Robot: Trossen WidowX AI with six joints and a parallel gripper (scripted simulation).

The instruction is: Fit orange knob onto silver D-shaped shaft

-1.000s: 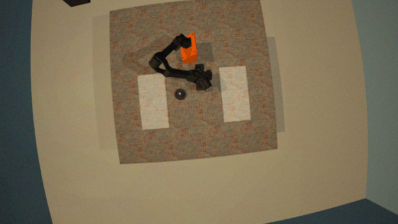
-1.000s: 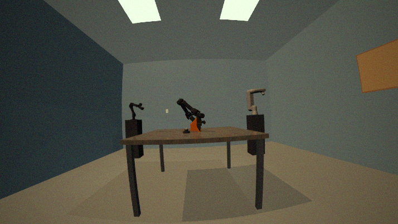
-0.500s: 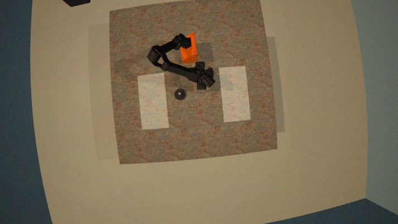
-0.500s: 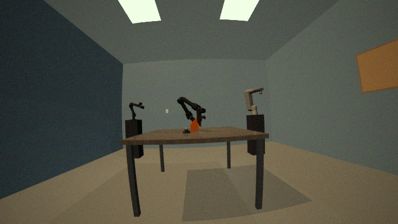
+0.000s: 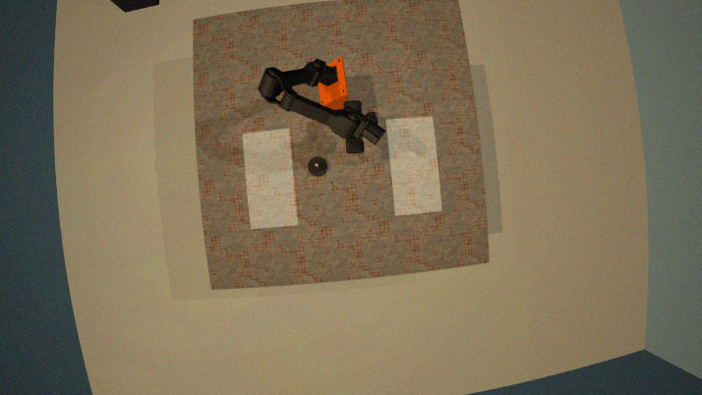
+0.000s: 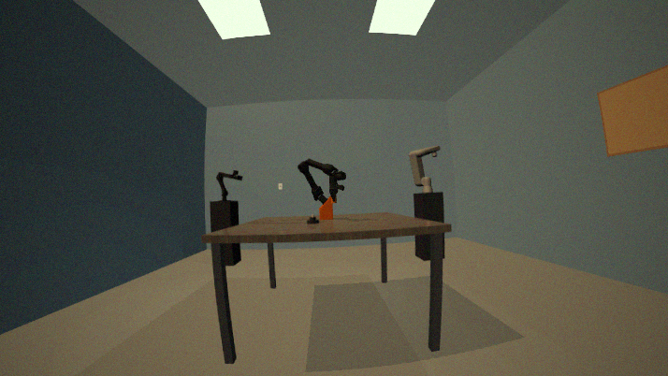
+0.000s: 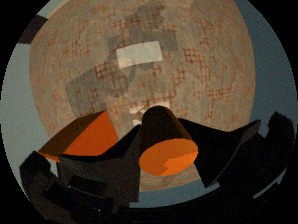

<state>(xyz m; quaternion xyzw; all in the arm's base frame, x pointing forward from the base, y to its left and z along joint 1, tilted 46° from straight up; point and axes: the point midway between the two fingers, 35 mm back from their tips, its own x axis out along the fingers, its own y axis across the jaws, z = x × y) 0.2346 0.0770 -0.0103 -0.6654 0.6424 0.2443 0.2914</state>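
Note:
The orange knob [image 7: 168, 158] is between the two black fingers in the wrist view, its lit round face toward the camera and its shaded side running away from it. My gripper [image 7: 159, 124] [image 6: 334, 198] is shut on the knob and holds it above the table, beside the arm's base. The arm hides the knob in the top view. The dark round pedestal [image 5: 318, 173] [image 6: 312, 222] stands on the table, away from the gripper, with the small bright shaft [image 5: 317, 165] [image 6: 312, 216] upright at its centre. The knob's hole and the shaft's flat side cannot be made out.
The arm's orange base bracket [image 5: 333, 91] [image 6: 326, 210] [image 7: 95, 138] stands close beside the gripper. Two bright light patches [image 5: 270, 179] [image 5: 415, 167] lie on the patterned table top [image 5: 344, 246], one on each side of the pedestal. Other robots on black stands are beyond the table.

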